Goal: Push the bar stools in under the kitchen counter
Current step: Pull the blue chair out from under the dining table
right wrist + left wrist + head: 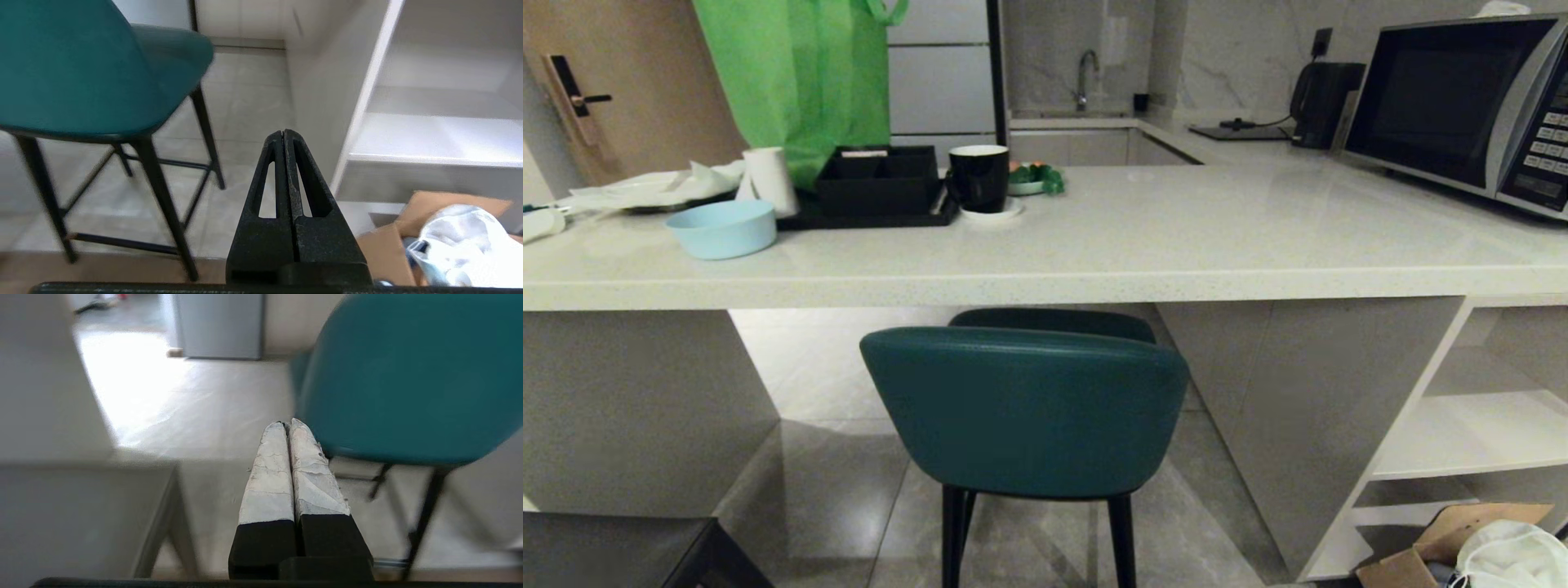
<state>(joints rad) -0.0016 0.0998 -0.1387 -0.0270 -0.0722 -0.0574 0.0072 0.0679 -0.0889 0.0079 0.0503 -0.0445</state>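
The teal bar stool (1025, 408) stands on the tiled floor just in front of the kitchen counter (1094, 269), its curved padded back facing outward and its seat tucked partly beneath the thick slab edge, between the counter's left side panel (637, 400) and the slanted right panel (1298, 425). A corner of the dark grey stool (621, 551) shows well to the left of the teal stool, clear of the counter. The left gripper (287, 425) hangs beside the teal stool's back, its white-wrapped fingers (267, 473) pressed together on nothing. The right gripper (283, 132) sits on the stool's other side, near the open white shelves (433, 134) and a cardboard box (384, 249), its black fingers likewise pressed together and empty.
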